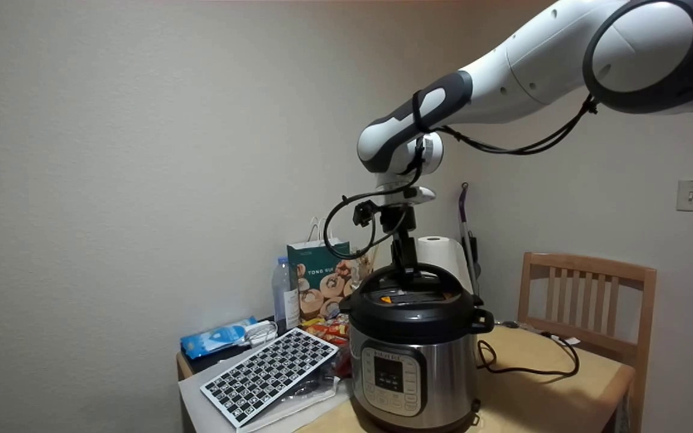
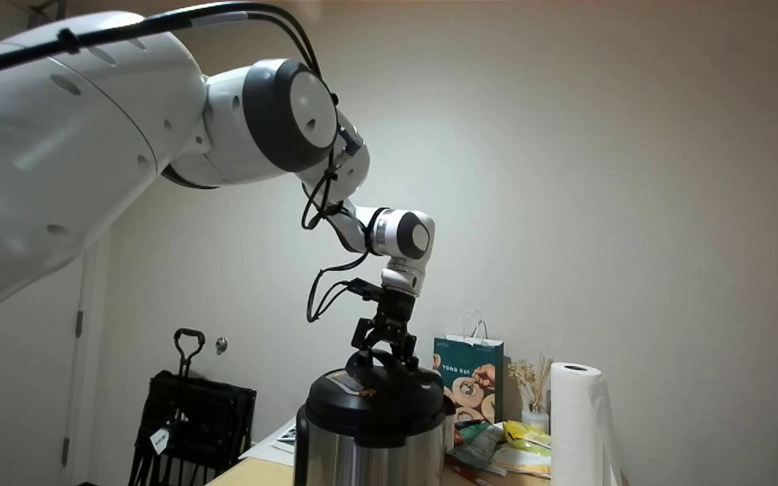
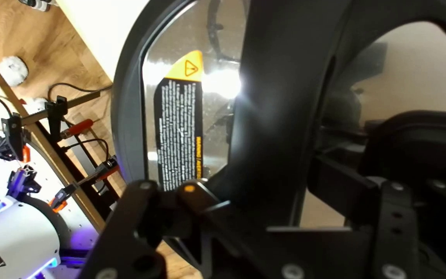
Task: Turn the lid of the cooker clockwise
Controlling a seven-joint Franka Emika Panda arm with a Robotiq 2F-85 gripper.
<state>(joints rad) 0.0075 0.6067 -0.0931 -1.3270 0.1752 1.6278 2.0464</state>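
The cooker [image 1: 452,379] is a steel cylinder with a black control panel. It stands on the table and also shows in an exterior view [image 2: 362,466]. Its glossy black lid [image 1: 415,319] sits on top, also seen in an exterior view [image 2: 375,405] and the wrist view [image 3: 130,116]. The lid's raised black handle [image 3: 277,97] runs up the middle of the wrist view. My gripper [image 2: 385,352] points down over the handle, one finger on each side. In the wrist view the gripper [image 3: 263,184] has its fingers apart, with the right one against the handle. The left pad is too dark to see.
A paper towel roll [image 1: 440,255], a green paper bag [image 1: 322,294] and a bottle [image 1: 284,294] stand behind the cooker. A checkered board [image 1: 271,376] lies beside it. A black cord [image 1: 527,370] crosses the table near a wooden chair [image 1: 587,264].
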